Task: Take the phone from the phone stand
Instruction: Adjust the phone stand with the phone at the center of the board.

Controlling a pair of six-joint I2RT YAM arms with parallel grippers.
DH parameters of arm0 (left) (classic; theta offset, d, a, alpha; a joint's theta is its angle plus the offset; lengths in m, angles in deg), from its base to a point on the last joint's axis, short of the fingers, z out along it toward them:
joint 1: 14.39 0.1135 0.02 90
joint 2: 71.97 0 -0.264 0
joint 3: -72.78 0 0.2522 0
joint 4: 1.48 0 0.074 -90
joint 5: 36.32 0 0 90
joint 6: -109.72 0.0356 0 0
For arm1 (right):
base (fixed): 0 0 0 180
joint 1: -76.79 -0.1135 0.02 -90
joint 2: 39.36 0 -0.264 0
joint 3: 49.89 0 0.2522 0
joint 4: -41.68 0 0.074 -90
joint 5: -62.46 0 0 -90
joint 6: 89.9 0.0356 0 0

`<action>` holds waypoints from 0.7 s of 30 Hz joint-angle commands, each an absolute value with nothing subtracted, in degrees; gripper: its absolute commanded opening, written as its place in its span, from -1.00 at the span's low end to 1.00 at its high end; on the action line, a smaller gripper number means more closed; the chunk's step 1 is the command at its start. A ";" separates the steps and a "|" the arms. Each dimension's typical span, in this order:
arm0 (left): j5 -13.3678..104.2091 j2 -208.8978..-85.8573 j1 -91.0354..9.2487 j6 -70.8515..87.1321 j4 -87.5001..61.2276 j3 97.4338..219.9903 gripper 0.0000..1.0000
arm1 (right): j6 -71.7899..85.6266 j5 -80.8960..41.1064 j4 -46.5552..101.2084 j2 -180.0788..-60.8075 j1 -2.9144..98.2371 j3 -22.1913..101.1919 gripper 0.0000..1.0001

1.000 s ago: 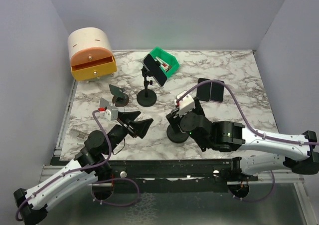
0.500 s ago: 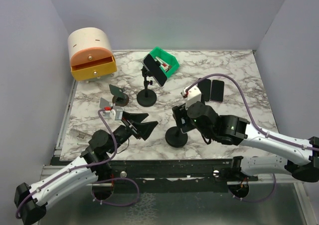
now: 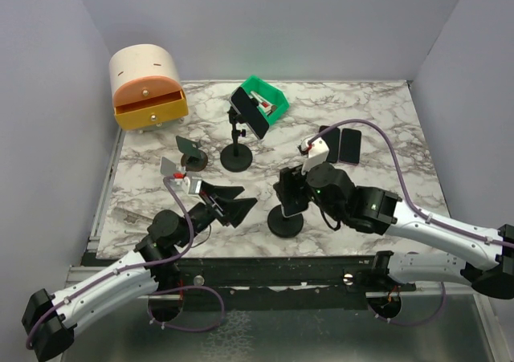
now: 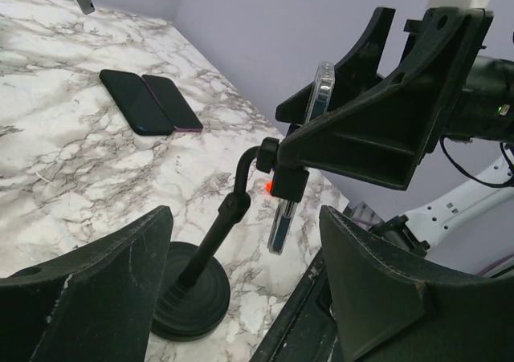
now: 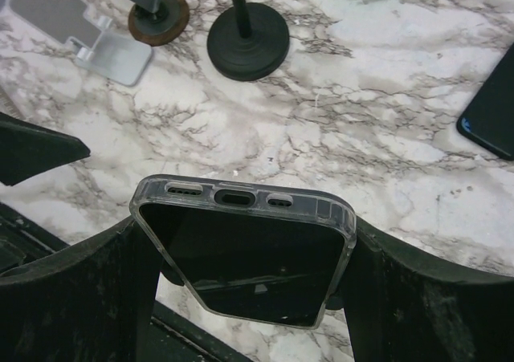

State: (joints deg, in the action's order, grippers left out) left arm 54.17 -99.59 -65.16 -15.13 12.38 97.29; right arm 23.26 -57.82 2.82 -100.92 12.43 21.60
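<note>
A black phone in a clear case (image 5: 241, 258) sits between the fingers of my right gripper (image 5: 245, 237), which is shut on its two long sides. In the left wrist view the phone (image 4: 315, 109) stands edge-on against the head of a black phone stand (image 4: 189, 294), with the right gripper's fingers (image 4: 377, 129) clamped on it. From above, the right gripper (image 3: 291, 195) is over the stand's round base (image 3: 285, 222). My left gripper (image 3: 237, 201) is open and empty just left of the stand; its jaws frame the stand's stem (image 4: 245, 242).
A second stand (image 3: 237, 157) holds another phone (image 3: 249, 111) at mid-table. Two phones (image 3: 341, 144) lie flat at the right. A green bin (image 3: 269, 97) and an orange drawer box (image 3: 148, 85) stand at the back. Two small stands (image 3: 185, 157) are on the left.
My right gripper has moved slightly down with the phone in it. My left gripper has moved right, closer to the stand.
</note>
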 commanded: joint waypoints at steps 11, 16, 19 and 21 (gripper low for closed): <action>48.87 -101.75 -66.62 -14.77 14.29 97.95 0.57 | 29.33 -54.12 2.92 -99.16 12.80 19.20 -0.68; 44.44 -111.14 -67.90 -12.25 14.71 102.47 0.62 | 28.14 -54.14 2.39 -99.13 12.80 19.38 -0.70; 43.45 -115.96 -68.07 -10.85 14.98 105.05 0.63 | 27.89 -54.09 2.51 -99.22 12.80 19.49 -0.70; 43.98 -117.81 -68.09 -10.13 15.42 106.32 0.63 | 27.67 -53.87 2.69 -99.37 12.80 19.51 -0.70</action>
State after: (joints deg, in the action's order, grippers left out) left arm 46.76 -114.25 -67.78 -13.01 13.43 102.49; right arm 27.92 -54.54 4.87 -98.82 12.74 19.09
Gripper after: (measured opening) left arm 0.813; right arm 0.810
